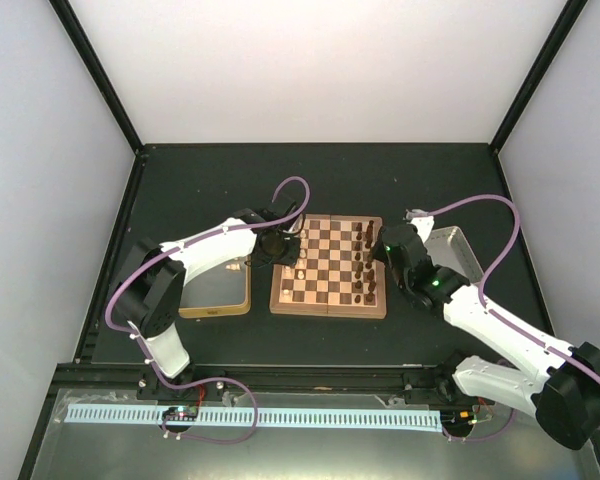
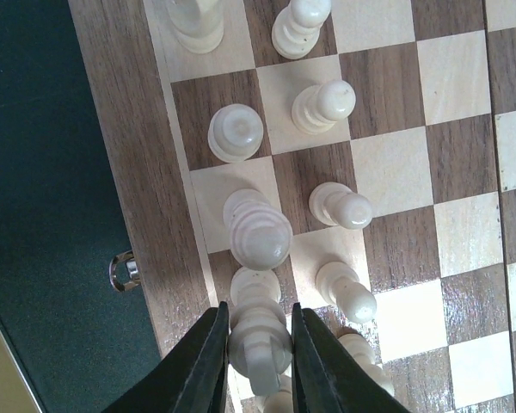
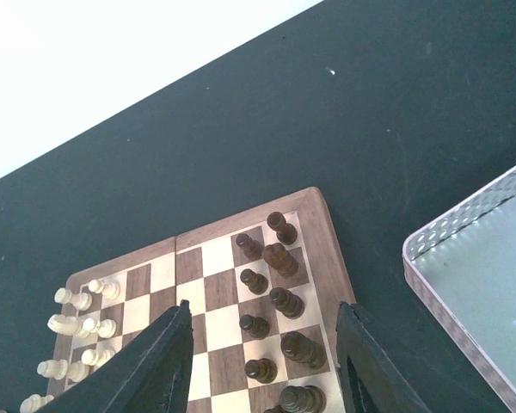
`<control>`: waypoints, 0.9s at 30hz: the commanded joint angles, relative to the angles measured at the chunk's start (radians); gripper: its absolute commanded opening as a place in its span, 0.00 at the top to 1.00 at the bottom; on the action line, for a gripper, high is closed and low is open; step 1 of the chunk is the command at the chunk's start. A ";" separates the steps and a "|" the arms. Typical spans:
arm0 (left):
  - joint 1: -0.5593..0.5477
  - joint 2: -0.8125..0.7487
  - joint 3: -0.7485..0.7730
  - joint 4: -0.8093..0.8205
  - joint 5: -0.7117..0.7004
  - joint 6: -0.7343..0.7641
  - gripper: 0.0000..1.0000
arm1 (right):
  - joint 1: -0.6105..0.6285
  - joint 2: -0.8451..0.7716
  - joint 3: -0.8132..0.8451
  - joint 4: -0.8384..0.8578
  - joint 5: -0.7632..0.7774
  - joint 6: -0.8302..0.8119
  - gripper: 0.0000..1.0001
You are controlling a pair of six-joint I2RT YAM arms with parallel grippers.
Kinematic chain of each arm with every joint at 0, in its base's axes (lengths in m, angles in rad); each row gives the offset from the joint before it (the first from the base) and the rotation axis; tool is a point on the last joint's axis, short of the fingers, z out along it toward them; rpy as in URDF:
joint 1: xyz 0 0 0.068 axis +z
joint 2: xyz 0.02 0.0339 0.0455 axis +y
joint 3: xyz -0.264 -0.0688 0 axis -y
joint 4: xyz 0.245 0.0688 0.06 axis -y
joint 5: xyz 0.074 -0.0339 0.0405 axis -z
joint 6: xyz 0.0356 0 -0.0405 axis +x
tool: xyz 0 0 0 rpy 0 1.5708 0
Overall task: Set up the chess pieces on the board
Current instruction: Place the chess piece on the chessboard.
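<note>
The board [image 1: 328, 265] lies at the table's middle. Cream chess pieces [image 2: 327, 103] stand in two files along its left edge, and dark pieces [image 3: 285, 302] in two files along its right edge. My left gripper [image 2: 258, 344] hangs low over the board's left edge [image 1: 288, 255]. Its fingers press both sides of a cream piece [image 2: 260, 340] that stands upright in the outer file. Above the dark side my right gripper [image 3: 263, 305] hovers open and wide, with only the standing dark pieces [image 1: 363, 262] far below it.
A gold-tan tin [image 1: 215, 290] lies left of the board, under the left arm. A silver-grey tray [image 3: 482, 284] sits to the board's right [image 1: 458, 255]. A small metal latch [image 2: 125, 271] sticks out of the board's left rim. Black frame posts stand at the table's corners.
</note>
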 commanded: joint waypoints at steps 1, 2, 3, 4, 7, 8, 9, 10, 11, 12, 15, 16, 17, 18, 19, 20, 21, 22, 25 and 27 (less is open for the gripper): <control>-0.007 0.014 0.040 -0.018 -0.005 -0.006 0.78 | -0.011 -0.010 -0.009 -0.001 0.046 0.027 0.54; -0.007 0.014 0.040 -0.018 -0.007 -0.005 0.78 | -0.012 -0.009 -0.009 0.000 0.045 0.027 0.54; -0.007 0.014 0.040 -0.018 -0.006 -0.006 0.78 | -0.011 -0.008 -0.009 0.001 0.043 0.027 0.54; -0.007 0.012 0.041 -0.019 -0.008 -0.006 0.78 | -0.013 -0.008 -0.009 0.001 0.042 0.026 0.54; -0.008 0.011 0.041 -0.022 -0.009 -0.006 0.78 | -0.014 -0.007 -0.009 0.003 0.036 0.024 0.53; -0.007 0.011 0.041 -0.022 -0.010 -0.007 0.78 | -0.015 -0.007 -0.009 0.003 0.034 0.024 0.53; -0.006 0.011 0.041 -0.022 -0.010 -0.006 0.78 | -0.015 -0.005 -0.009 0.003 0.032 0.023 0.53; -0.007 0.011 0.042 -0.025 -0.012 -0.007 0.78 | -0.015 -0.003 -0.009 0.003 0.031 0.023 0.53; -0.006 0.011 0.042 -0.025 -0.011 -0.006 0.78 | -0.015 -0.002 -0.009 0.003 0.029 0.025 0.53; -0.007 0.011 0.043 -0.026 -0.012 -0.006 0.78 | -0.015 -0.002 -0.009 0.005 0.028 0.024 0.53; -0.007 0.009 0.044 -0.035 -0.017 -0.004 0.79 | -0.017 0.001 -0.009 0.006 0.025 0.023 0.53; -0.007 0.009 0.046 -0.040 -0.020 -0.004 0.79 | -0.016 0.001 -0.009 0.007 0.024 0.023 0.53; -0.007 0.009 0.047 -0.045 -0.024 -0.002 0.79 | -0.016 0.002 -0.009 0.006 0.023 0.023 0.53; -0.007 0.009 0.048 -0.051 -0.024 0.000 0.80 | -0.016 0.003 -0.008 0.008 0.022 0.023 0.53; -0.007 0.009 0.050 -0.054 -0.028 0.001 0.80 | -0.016 0.004 -0.008 0.008 0.021 0.023 0.53; -0.007 0.008 0.051 -0.058 -0.030 0.003 0.81 | -0.016 0.005 -0.009 0.009 0.021 0.022 0.53; -0.007 0.007 0.051 -0.061 -0.034 0.004 0.81 | -0.016 0.006 -0.009 0.010 0.020 0.021 0.53; -0.007 0.007 0.052 -0.065 -0.037 0.005 0.82 | -0.016 0.009 -0.009 0.010 0.019 0.021 0.53; -0.007 0.006 0.054 -0.072 -0.042 0.008 0.82 | -0.016 0.012 -0.008 0.011 0.014 0.021 0.53; -0.007 0.008 0.054 -0.074 -0.040 0.009 0.82 | -0.018 0.013 -0.008 0.013 0.012 0.021 0.53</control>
